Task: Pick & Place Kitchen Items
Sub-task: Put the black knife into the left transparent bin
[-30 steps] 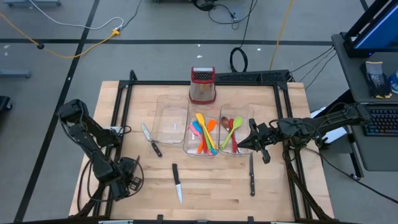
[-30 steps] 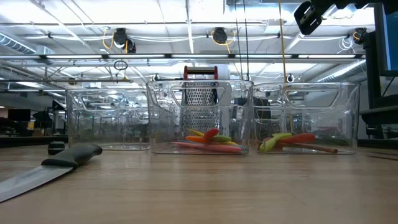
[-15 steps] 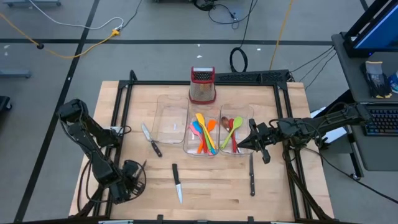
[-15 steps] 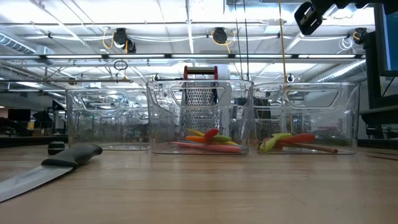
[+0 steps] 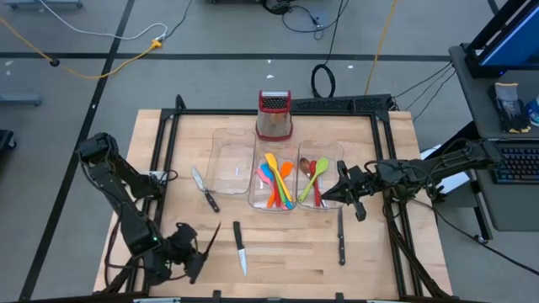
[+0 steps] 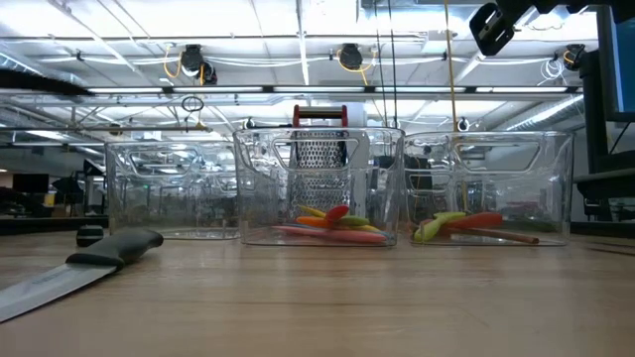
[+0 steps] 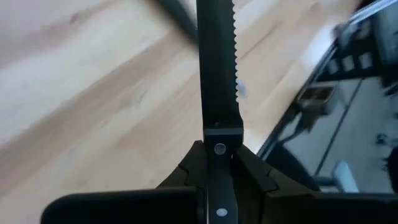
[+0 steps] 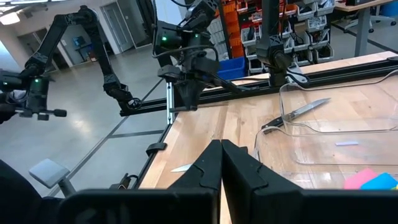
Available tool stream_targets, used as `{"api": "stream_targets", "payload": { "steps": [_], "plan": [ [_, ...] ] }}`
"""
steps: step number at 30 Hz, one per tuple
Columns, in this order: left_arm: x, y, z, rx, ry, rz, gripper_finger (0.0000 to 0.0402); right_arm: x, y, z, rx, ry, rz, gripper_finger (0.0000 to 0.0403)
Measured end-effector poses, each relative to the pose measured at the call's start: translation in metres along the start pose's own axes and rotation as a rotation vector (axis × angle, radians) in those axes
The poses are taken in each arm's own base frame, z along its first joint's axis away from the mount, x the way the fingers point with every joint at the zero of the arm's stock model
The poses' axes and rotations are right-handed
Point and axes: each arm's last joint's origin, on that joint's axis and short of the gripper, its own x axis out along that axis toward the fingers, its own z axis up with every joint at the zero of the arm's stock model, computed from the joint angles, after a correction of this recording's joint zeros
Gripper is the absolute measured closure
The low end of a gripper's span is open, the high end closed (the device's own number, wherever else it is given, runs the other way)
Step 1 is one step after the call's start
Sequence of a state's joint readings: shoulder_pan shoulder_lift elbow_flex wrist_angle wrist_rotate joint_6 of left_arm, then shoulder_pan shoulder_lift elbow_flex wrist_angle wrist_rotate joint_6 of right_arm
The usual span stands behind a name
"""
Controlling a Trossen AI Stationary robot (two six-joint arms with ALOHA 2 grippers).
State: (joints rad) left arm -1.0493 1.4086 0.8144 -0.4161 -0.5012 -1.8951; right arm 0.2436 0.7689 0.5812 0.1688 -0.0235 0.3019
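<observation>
My left gripper (image 5: pixel 190 254) is near the table's near left corner, shut on a black-handled serrated knife (image 7: pixel 217 68), whose blade (image 5: pixel 214 234) sticks out toward the bins. My right gripper (image 5: pixel 339 194) is shut and empty above the right bin's near right side. Three more knives lie flat on the table: one (image 5: pixel 205 190) by the left bin, one (image 5: pixel 240 247) in front of the bins, one (image 5: pixel 341 238) at the near right. Coloured spoons and spatulas (image 5: pixel 274 180) lie in the middle bin. A brown, a red and a green spoon (image 5: pixel 313 177) lie in the right bin. My left gripper pinches the knife's black handle at its blade end (image 7: pixel 217 148) between the two fingers. The knife lies along the fingers and its serrated blade (image 7: pixel 219 56) sticks out past the fingertips. The knife is lifted clear of the table.
Three clear bins stand side by side mid-table; the left one (image 5: pixel 227 164) holds nothing. A steel box grater with a red top (image 5: pixel 274 115) stands behind them. A black frame (image 5: pixel 168 143) runs round the table's edges. Bare wood lies along the near edge (image 5: pixel 286 269).
My left gripper has gone toward the table's right edge along the near edge and has turned, carrying the knife; the blade now points toward the bins.
</observation>
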Motion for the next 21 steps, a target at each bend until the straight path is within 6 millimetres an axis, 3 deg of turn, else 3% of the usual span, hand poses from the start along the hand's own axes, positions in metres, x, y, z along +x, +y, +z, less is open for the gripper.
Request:
{"api": "stream_targets", "payload": {
  "steps": [11,16,21],
  "plan": [
    [0.003,-0.025,0.022,0.120,-0.346,-0.200,0.0368,0.000,0.000,0.000,0.000,0.000,0.000,0.0403],
    [-0.012,-0.035,0.041,0.129,-0.558,-0.252,0.0368,0.000,0.000,0.000,0.000,0.000,0.000,0.0403],
    [-0.036,-0.040,0.072,0.154,-0.764,-0.228,0.0368,0.000,0.000,0.000,0.000,0.000,0.000,0.0403]
  ]
}}
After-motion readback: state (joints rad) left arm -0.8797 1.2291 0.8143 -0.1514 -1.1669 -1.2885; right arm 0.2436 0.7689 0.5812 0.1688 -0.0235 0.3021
